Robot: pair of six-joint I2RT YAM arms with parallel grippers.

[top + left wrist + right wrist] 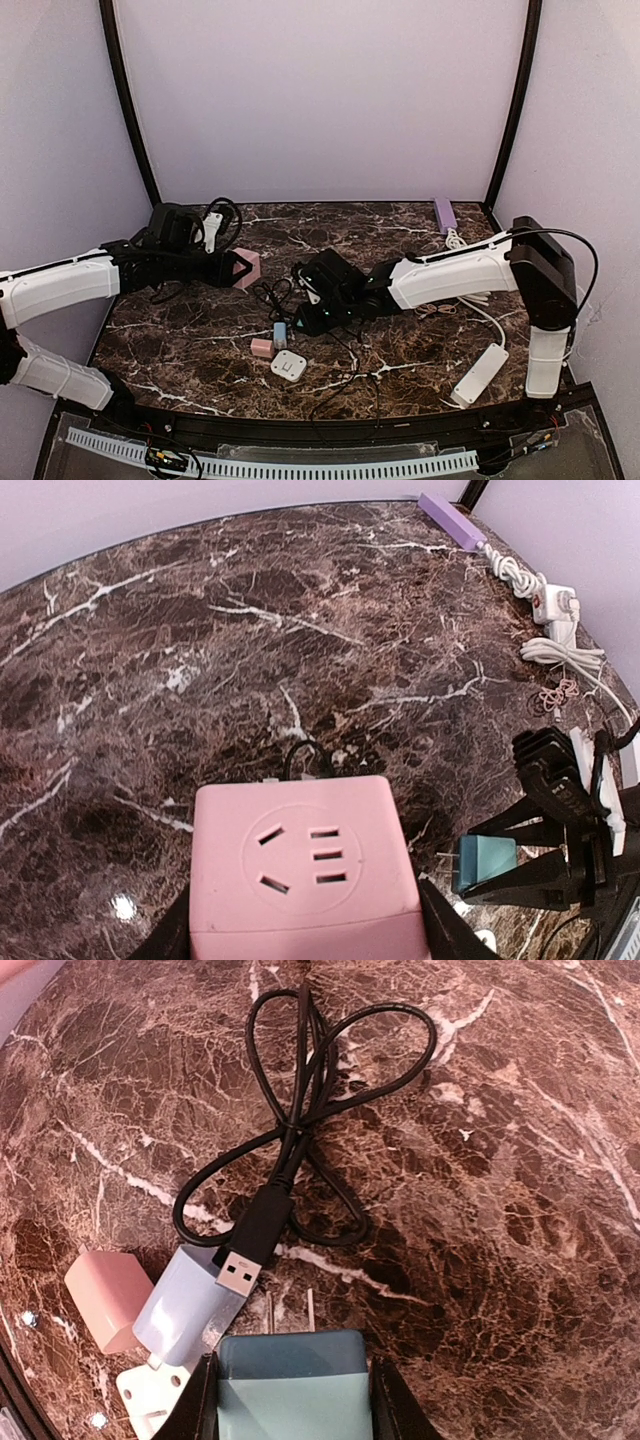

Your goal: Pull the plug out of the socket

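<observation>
Pink socket [310, 875], one; teal plug [290, 1390], one, apart.

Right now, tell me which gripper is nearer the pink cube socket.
Left. The left gripper grips the socket; the right gripper holds the teal plug clear of it, to its right.

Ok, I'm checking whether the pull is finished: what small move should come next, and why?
Probably lower the right end effector and release the plug onto the table. Its prongs are fully exposed and apart from the socket, which the left end effector grips, so the pull looks done.
</observation>
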